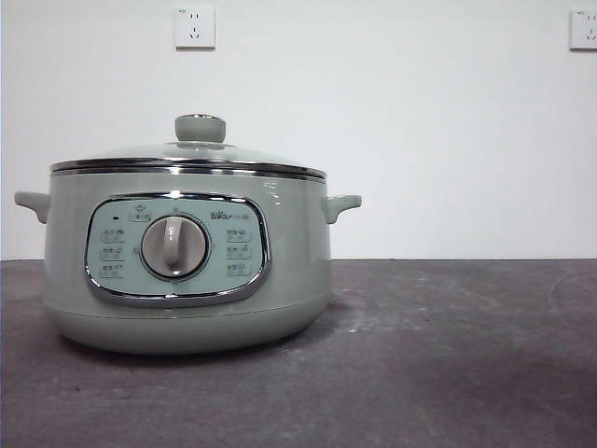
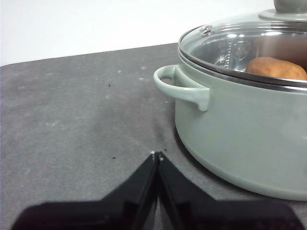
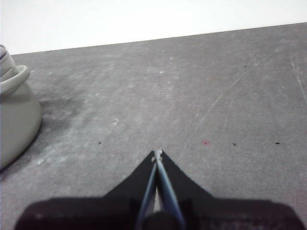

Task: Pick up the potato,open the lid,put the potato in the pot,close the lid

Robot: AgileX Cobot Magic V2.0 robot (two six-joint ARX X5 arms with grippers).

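The sage-green pot (image 1: 187, 271) stands on the dark table at the left of the front view. The glass lid (image 1: 187, 154) with its green knob (image 1: 200, 128) sits shut on the pot. In the left wrist view the potato (image 2: 276, 68) lies inside the pot (image 2: 244, 134), seen through the lid (image 2: 244, 40). My left gripper (image 2: 157, 155) is shut and empty, low over the table beside the pot's side handle (image 2: 180, 86). My right gripper (image 3: 157, 153) is shut and empty over bare table, with the pot's other side (image 3: 14, 115) off to one side. Neither arm shows in the front view.
The dark grey table top (image 1: 448, 355) stretches to the right of the pot. A white wall with two power sockets (image 1: 194, 28) (image 1: 583, 28) stands behind.
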